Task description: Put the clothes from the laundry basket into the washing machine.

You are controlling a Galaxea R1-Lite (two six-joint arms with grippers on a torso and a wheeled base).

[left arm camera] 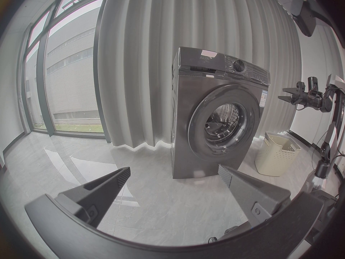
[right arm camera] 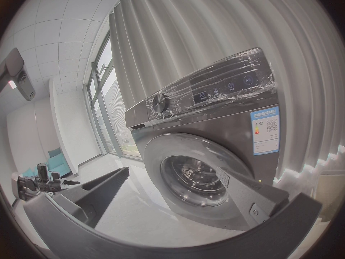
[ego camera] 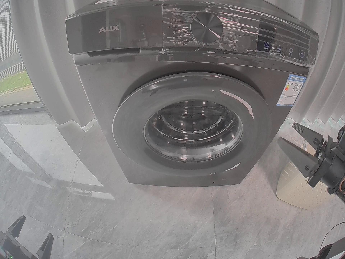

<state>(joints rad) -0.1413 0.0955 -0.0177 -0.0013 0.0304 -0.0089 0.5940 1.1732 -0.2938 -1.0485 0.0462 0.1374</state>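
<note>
Head view centres on the washing machine (ego camera: pixel 107 90), its round door (ego camera: pixel 193 130) shut. Just to its right stands the laundry basket (ego camera: pixel 294 189), partly hidden behind the right gripper (ego camera: pixel 286 132), jaws apart; the basket's contents cannot be made out. The left gripper (ego camera: pixel 35 227) is cut off at the bottom edge, jaws also apart.

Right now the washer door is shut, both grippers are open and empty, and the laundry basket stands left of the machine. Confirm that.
Wrong on one point: the laundry basket stands right of the machine, as the head view shows. The door is shut, and the left gripper and right gripper are open and empty.
</note>
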